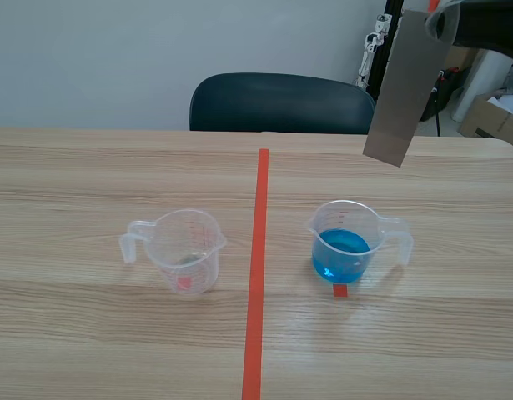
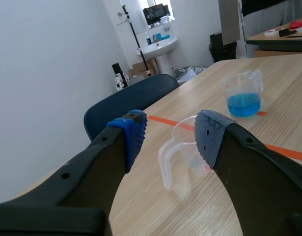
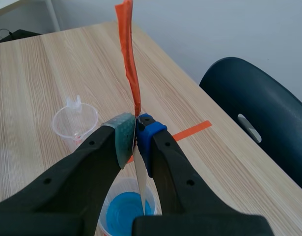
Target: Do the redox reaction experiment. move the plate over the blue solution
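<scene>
Scene view: the plate [image 1: 404,92] is cut off at its top by the picture edge. The right arm [image 1: 485,25] shows there only as a fragment (its fingers cannot be made out).

Right wrist view: the plate stands edge-on, so its faces are hidden. The right gripper [image 3: 136,135] covers part of the blue beaker [image 3: 120,210].

Left wrist view: the left gripper [image 2: 170,125] hides part of the clear beaker [image 2: 182,142].

The beakers' scale marks are too small to read.

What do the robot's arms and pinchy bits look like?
They're black and chunky. Each arm's jaws have two thick fingers with little round holes. The left pads are one bumpy blue, one grey; the right pads are one grey-green, one blue.
</scene>
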You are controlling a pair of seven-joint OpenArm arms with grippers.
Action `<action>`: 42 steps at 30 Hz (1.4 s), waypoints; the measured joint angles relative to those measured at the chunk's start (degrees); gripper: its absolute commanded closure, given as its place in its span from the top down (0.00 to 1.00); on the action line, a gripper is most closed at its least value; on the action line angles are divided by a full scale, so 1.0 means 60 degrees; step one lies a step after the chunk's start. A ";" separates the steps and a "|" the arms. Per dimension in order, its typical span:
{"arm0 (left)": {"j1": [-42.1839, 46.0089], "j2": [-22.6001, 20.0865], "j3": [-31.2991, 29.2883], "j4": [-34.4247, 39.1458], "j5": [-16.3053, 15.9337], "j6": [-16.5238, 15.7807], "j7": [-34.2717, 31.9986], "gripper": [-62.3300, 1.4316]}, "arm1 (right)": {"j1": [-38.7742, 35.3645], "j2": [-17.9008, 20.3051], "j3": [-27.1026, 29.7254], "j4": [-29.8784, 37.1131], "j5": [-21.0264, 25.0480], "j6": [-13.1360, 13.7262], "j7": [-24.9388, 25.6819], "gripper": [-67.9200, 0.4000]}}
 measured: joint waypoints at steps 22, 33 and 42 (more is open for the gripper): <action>-0.2091 -0.0831 0.0947 0.3468 0.0477 -0.2382 0.4492 0.08 | -0.0634 0.0066 0.0000 0.0113 -0.0328 -0.0004 0.0412 0.01; -0.3792 -0.0018 0.2980 0.4233 0.0488 -0.2382 0.7027 0.08 | -0.0634 0.0040 0.0000 0.0874 -0.0576 0.0000 0.0412 0.01; -0.4790 0.0922 0.3581 0.4229 0.0903 -0.2390 0.8721 0.08 | -0.0634 0.0040 0.0000 0.0871 -0.0576 0.0000 0.0408 0.01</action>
